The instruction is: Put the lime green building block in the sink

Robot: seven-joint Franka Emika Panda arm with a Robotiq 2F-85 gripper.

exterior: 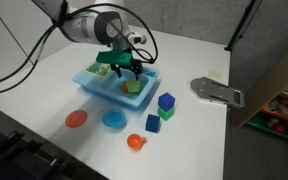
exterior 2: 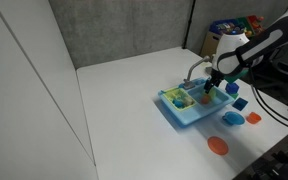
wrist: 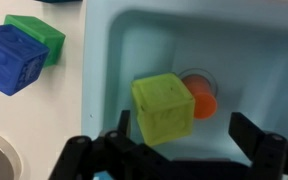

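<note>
Lime green building block (wrist: 164, 108), a small bright yellow-green plastic toy cube: located inside the basin of the light blue rectangular plastic toy sink (wrist: 99, 70). A round orange piece (wrist: 204, 101), possibly a drain fitting, touches the cube at its 3 o'clock side.

End effector: the Robotiq gripper (wrist: 181, 135) hangs directly over the basin with its jaws spread wider than the cube. The finger on one side is just beside the cube; the other stands apart from it. No grip is applied. The cube appears to rest on the basin floor, although contact cannot be confirmed.

Placement rationale: the wide jaw setting leaves the cube free, and the position above the basin keeps it within the sink walls.

Outside the sink, at 10 o'clock from the cube, a blue plastic cube (wrist: 14, 58) and a darker green plastic block (wrist: 39, 35) sit stacked on the white table (wrist: 54, 110), the blue one on top.

Status judgement: placement appears complete. The remaining action is a straight upward withdrawal that avoids the cube.
</note>
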